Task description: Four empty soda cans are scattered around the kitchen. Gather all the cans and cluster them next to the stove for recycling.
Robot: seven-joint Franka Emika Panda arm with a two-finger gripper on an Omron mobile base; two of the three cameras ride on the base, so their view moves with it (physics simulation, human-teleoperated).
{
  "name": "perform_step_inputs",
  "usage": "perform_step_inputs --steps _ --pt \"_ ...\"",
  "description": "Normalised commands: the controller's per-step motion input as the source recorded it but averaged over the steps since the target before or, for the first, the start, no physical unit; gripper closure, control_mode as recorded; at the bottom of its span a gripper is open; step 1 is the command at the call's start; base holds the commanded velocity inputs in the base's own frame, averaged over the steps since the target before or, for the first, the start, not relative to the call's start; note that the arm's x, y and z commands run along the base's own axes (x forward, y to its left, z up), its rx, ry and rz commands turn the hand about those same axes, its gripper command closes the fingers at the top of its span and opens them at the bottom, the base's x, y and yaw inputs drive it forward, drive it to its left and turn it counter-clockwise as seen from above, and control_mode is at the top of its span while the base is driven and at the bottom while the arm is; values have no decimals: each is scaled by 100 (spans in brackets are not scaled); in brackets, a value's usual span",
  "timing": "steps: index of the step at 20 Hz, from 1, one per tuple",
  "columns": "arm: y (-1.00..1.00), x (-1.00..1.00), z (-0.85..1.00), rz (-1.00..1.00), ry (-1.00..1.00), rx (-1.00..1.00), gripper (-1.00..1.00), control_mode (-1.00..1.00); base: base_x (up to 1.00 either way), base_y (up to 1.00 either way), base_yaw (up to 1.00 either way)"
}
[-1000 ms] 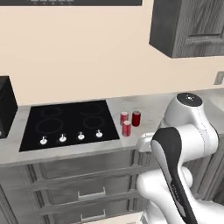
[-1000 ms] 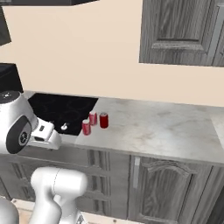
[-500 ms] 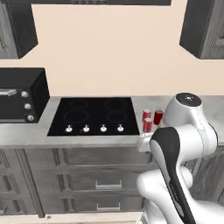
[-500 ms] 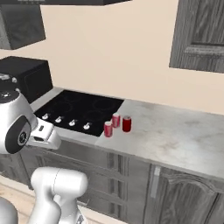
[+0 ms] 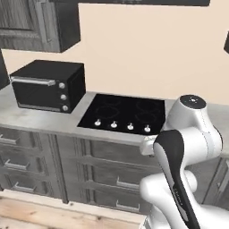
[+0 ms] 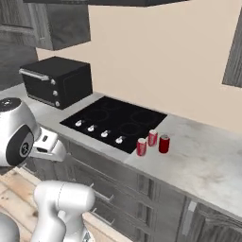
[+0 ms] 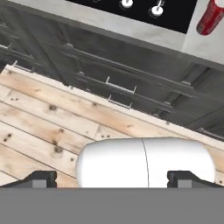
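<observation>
Soda cans: three small red cylindrical cans with silver tops (image 6: 152, 141) stand upright in a close cluster on the grey marble desk (image 6: 208, 165), just beside the right edge of the stove. One red can (image 7: 210, 17) also shows at the top right corner of the hand view, on the desk next to the black glass.
Stove: a flat black glass cooktop (image 6: 113, 122) with faint grey rings and a front row of small white knobs (image 5: 121, 125); it lies flush in the desk (image 5: 40, 117), between the oven and the cans.
Claw: the two small dark finger tips (image 7: 40, 178) rise far apart at the bottom of the hand view, so the claw (image 7: 111, 179) is wide, and nothing is between them. It looks down at the floor and the drawer fronts.
Oven: a black box-shaped toaster oven (image 5: 48, 85) with silver knobs stands on the desk left of the stove, near it but not touching.
Cabinets: dark grey wood drawers (image 7: 113, 74) with thin silver handles are under the desk.
Floor: light wooden planks (image 7: 52, 127) lie in front of the drawers.
</observation>
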Motion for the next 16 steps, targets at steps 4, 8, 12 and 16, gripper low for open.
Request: perform_step_inputs --steps 4,8,12,16 --pt "0 0 0 0 0 0 -100 100 -2 0 43" --pt "0 0 0 0 0 0 -100 100 0 1 43" --pt "0 0 0 0 0 0 -100 100 0 1 43" --pt "0 0 0 0 0 0 -100 100 0 0 44"
